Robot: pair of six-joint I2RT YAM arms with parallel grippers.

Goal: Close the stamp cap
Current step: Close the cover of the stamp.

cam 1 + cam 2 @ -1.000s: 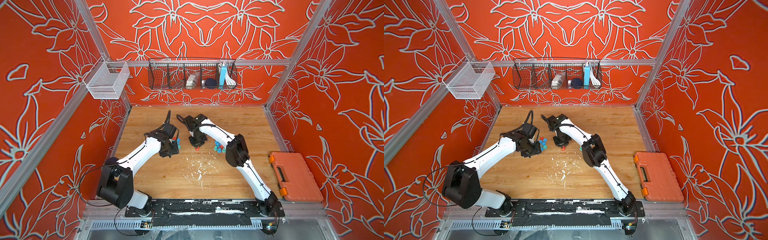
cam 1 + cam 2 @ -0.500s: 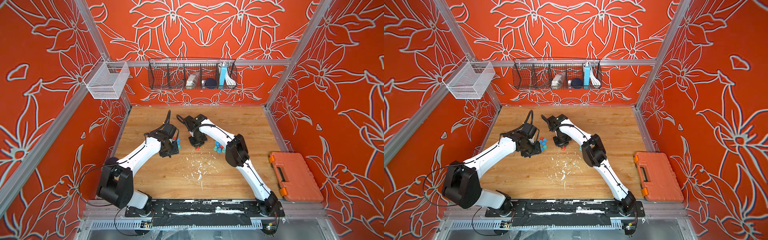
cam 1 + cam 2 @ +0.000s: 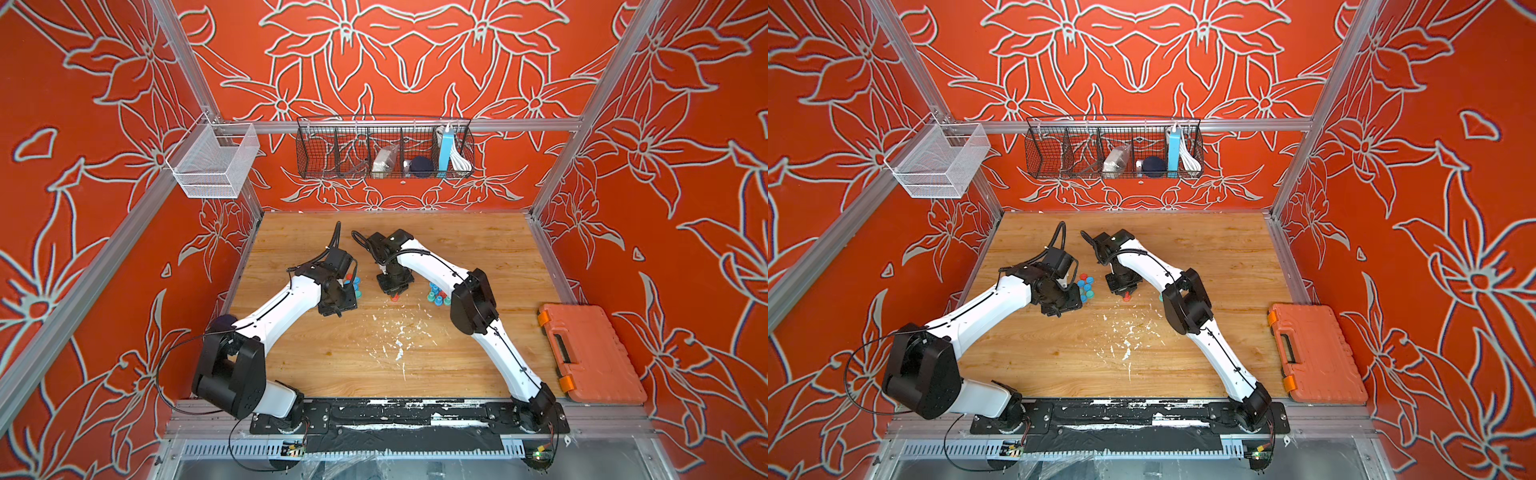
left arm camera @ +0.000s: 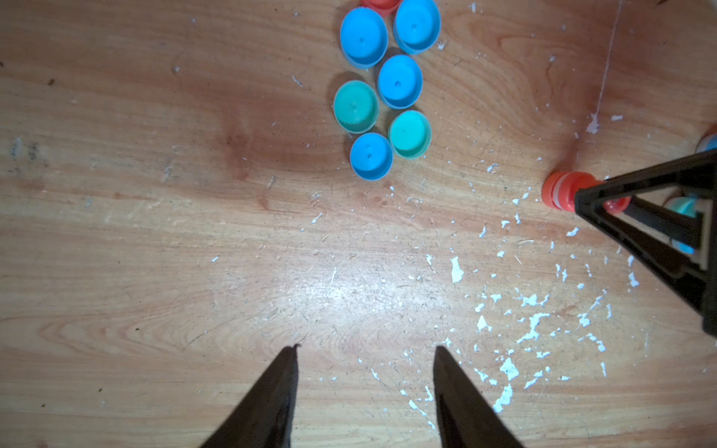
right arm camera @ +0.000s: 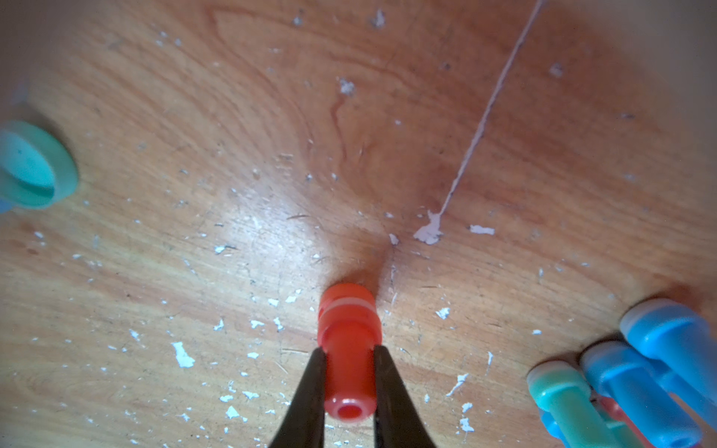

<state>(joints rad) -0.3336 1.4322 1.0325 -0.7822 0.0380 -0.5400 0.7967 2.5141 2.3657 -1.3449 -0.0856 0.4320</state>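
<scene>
A red stamp (image 5: 348, 341) stands upright on the wooden table (image 3: 415, 357), and my right gripper (image 5: 349, 351) is shut on its narrow stem. Its wide lower end shows a white band and rests on the wood; the same stamp appears in both top views (image 3: 395, 296) (image 3: 1126, 296) and in the left wrist view (image 4: 562, 190). To the left lie several loose blue and teal caps (image 4: 382, 89) (image 3: 352, 284), open side up. Some way short of them, my left gripper (image 4: 366, 347) hovers open over bare wood with nothing between its fingers.
Several blue and teal stamps (image 5: 640, 380) (image 3: 436, 293) stand in a cluster right of the red one. A red cap (image 4: 380, 2) shows at the edge of the cap group. White flecks litter the wood. An orange case (image 3: 586, 353) sits at the right edge.
</scene>
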